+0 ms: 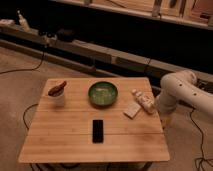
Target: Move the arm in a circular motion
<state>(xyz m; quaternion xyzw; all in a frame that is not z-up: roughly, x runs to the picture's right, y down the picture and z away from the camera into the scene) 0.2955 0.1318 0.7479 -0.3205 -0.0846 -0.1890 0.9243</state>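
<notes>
The arm (181, 95) stood off the table's (60, 145) 3 o'clock edge, its gripper (165, 121) hanging low beside that edge. On the tabletop, 5 obstacles: a white cup (57, 93) at 10 o'clock, a green bowl (103, 93) toward 12, a black phone (98, 130) near centre, and a white bottle (142, 101) and a small white block at 2. The 6 to 9 o'clock stretch lay free for passage.
</notes>
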